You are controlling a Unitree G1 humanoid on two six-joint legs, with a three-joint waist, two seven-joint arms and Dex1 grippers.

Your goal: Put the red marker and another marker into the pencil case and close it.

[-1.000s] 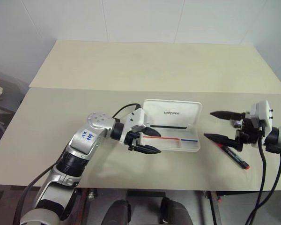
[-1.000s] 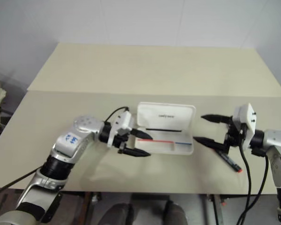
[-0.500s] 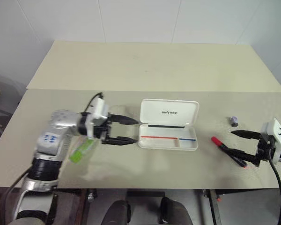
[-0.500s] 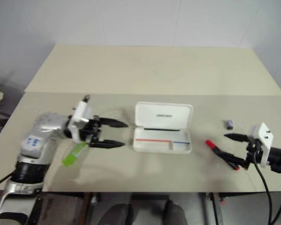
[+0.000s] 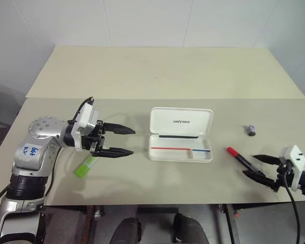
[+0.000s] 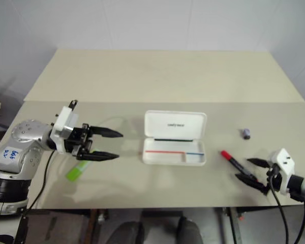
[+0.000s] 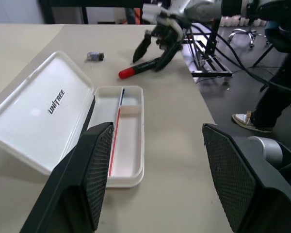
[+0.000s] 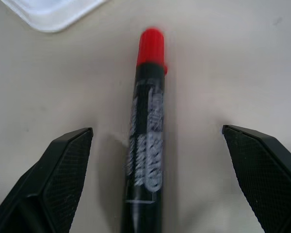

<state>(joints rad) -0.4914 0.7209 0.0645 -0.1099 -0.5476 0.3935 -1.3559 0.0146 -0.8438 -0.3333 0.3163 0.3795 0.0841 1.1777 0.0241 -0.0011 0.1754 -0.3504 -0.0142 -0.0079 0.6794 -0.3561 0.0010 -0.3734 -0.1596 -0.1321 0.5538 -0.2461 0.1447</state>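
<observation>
The white pencil case (image 5: 197,155) lies open mid-table, its lid (image 5: 182,122) folded back flat. To its right the red marker (image 5: 239,155) rests on the table with its red cap toward the case. My right gripper (image 5: 249,165) is open and straddles the marker's rear end. In the right wrist view the marker (image 8: 148,131) lies between the two fingers, touching neither. A lime-green highlighter (image 5: 85,166) lies on the table left of the case. My left gripper (image 5: 132,142) hovers open and empty above it, pointing at the case (image 7: 131,141).
A thin red-and-blue line (image 5: 180,149) runs along the case's tray. A small dark object (image 5: 250,129) sits on the table beyond the red marker. The table's front edge runs close behind my right gripper. A second tabletop (image 5: 157,71) adjoins at the back.
My left gripper has drawn back to the left from the case, uncovering the green highlighter. My right gripper has sunk and moved right, down to the red marker's rear end.
</observation>
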